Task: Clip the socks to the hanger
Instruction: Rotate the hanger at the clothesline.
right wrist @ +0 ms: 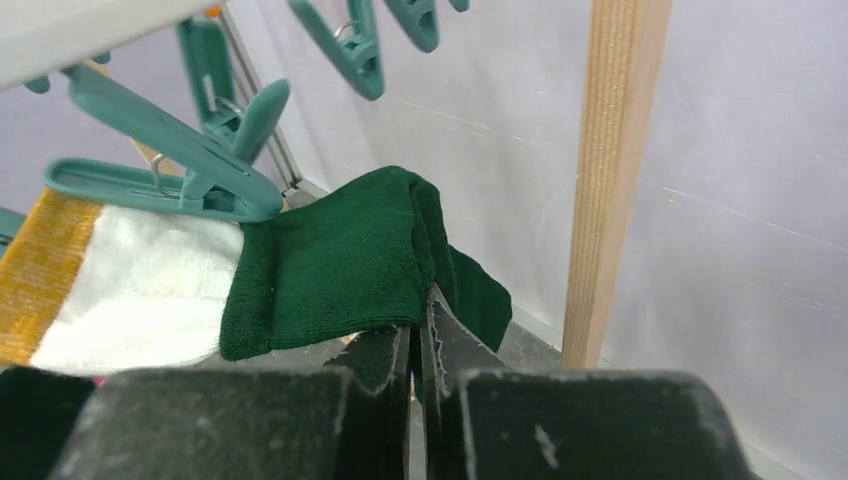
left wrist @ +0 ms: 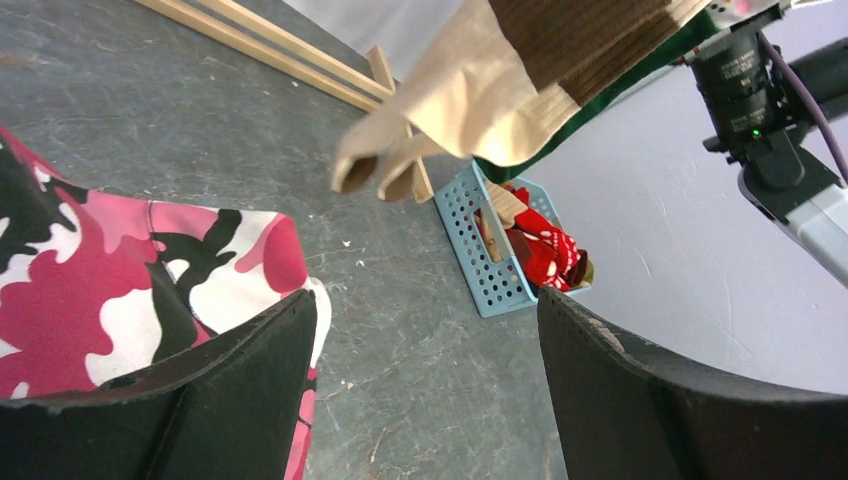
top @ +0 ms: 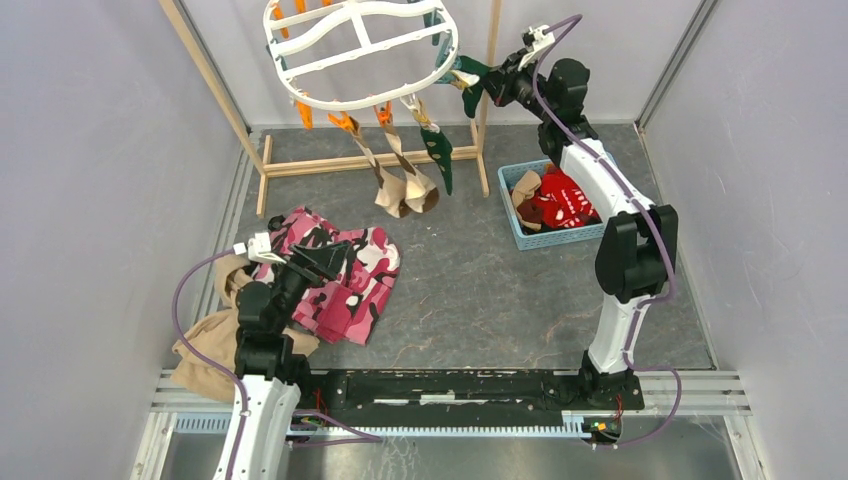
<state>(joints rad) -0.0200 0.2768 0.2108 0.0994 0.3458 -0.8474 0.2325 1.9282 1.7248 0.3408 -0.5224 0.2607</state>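
A: Four socks are counted at the hanger (top: 275, 45). Is that agreed?

B: Three are seen hanging from clips along its near rim: two tan-and-brown socks (top: 400, 190) and one spotted green sock (top: 441, 160). A fourth, the dark green sock (right wrist: 340, 260), is held up at the hanger's right end, above the far edge of the table (top: 470, 290), just beside a wooden post (right wrist: 610, 170).

A: By what is it held?

B: A fold of it is pinched by the right gripper (right wrist: 420, 335), whose jaws are pressed together on the fabric. A teal clip (right wrist: 170, 165) is touching its edge. Whether the clip has bitten cannot be told.

A: How is it expected to handle?

B: It is judged soft, light and limp. It will droop and fold wherever it is not supported, and little force is needed. The cuff edge is best taken, with a free margin left for the clip.

A: And the rest?

B: One blue basket (top: 510, 210) is set near the table's far right corner. One red patterned sock (top: 565, 205) and at least one tan sock (top: 525, 190) are seen inside; more cannot be counted.

A: The other arm?

B: The left gripper (left wrist: 425, 390) is spread wide with nothing between its jaws. It is poised over the one pink camouflage garment (top: 350, 290) towards the near left corner.
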